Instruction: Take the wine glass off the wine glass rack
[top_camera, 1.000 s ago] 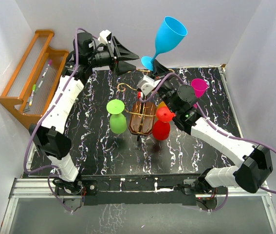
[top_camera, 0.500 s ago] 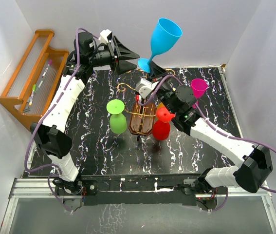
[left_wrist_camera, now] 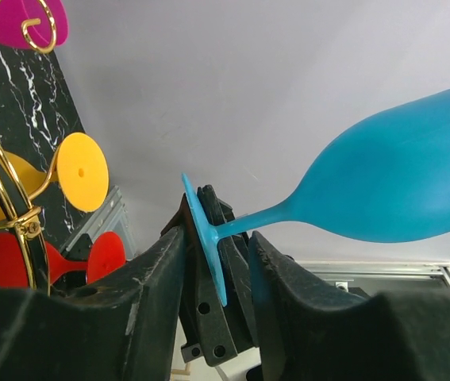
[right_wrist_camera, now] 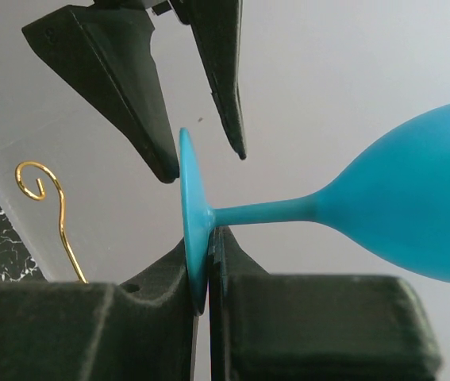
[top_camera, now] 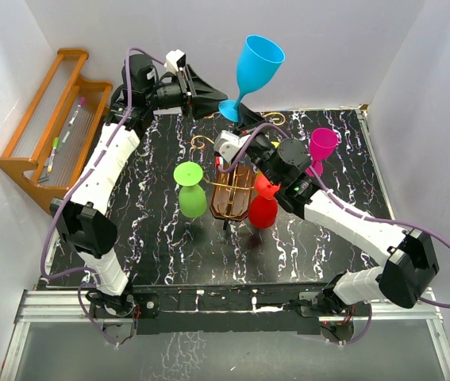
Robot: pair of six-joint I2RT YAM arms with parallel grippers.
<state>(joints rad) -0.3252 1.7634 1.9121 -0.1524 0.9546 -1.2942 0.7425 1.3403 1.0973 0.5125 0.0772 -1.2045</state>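
The blue wine glass (top_camera: 258, 62) (left_wrist_camera: 399, 178) (right_wrist_camera: 415, 198) is held high above the wine glass rack (top_camera: 232, 194), bowl tilted up. My right gripper (top_camera: 239, 125) (right_wrist_camera: 206, 242) is shut on the rim of its round foot. My left gripper (top_camera: 223, 101) (left_wrist_camera: 217, 246) straddles the same foot from the other side. Its jaws stand open: one finger (right_wrist_camera: 141, 87) touches the foot's face, the other (right_wrist_camera: 223, 71) stays just clear on the stem side. Green (top_camera: 190, 190) and red (top_camera: 263, 205) glasses hang upside down from the rack's gold wire arms (left_wrist_camera: 18, 214); a magenta one stands upright beside the rack.
An orange-brown slatted shelf (top_camera: 50, 119) with pens on it leans at the far left. A yellow glass foot (left_wrist_camera: 82, 171) shows beside the gold wire. White walls close in behind and on both sides of the black marbled table (top_camera: 161, 246).
The right arm has carried the blue glass leftward, bringing its foot between the left gripper's fingers. The left jaws have narrowed around the foot.
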